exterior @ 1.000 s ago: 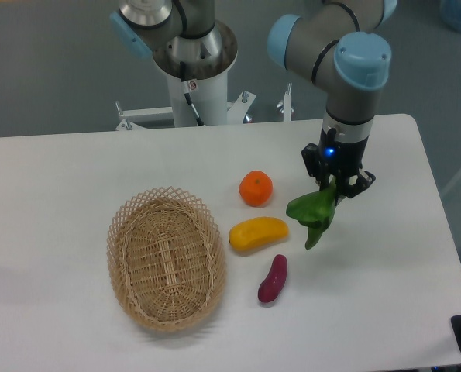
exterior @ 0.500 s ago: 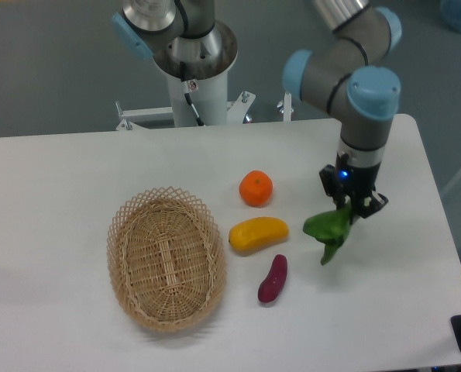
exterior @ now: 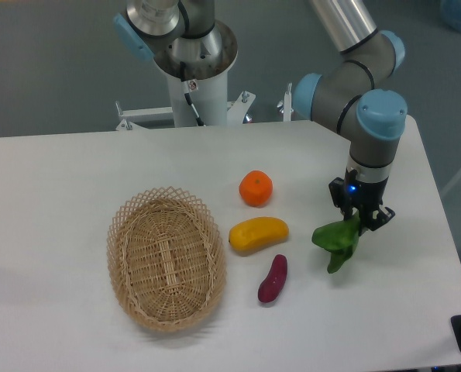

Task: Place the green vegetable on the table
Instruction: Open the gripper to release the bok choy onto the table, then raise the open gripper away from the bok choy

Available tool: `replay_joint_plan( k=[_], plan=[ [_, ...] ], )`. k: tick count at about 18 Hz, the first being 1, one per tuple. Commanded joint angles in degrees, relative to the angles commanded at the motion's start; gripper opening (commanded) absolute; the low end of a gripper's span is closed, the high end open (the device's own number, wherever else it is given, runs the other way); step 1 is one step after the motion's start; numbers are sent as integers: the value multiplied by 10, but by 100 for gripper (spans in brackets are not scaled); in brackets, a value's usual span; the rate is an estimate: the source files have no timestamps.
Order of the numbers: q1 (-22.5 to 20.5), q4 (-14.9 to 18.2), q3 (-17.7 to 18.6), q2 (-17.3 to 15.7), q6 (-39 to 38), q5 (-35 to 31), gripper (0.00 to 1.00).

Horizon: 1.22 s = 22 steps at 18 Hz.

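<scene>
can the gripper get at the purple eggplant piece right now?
Probably not yet: the two-finger gripper is shut on the dark green leafy vegetable. Otherwise the small purple eggplant-shaped piece lies in the open on the white table, nothing over it.

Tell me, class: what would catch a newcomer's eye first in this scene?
Most striking is the gripper at the right, shut on the green vegetable, which dangles over the white table. Next comes the empty wicker basket at the left, then the orange, yellow fruit and purple piece in the middle.
</scene>
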<state>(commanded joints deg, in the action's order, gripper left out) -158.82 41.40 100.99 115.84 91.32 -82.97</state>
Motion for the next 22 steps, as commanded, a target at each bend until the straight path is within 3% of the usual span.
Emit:
replay_joint_plan(
  k=[7, 12, 15, 18, 22],
  plan=[
    [1, 2, -8, -3, -4, -1, 100],
    [5, 16, -39, -9, -8, -3, 100],
    [5, 57, -61, -25, -10, -3, 100],
    [5, 142, -99, -44, -9, -3, 100],
    [3, 227, -129, -76, -9, -3, 100]
  ],
)
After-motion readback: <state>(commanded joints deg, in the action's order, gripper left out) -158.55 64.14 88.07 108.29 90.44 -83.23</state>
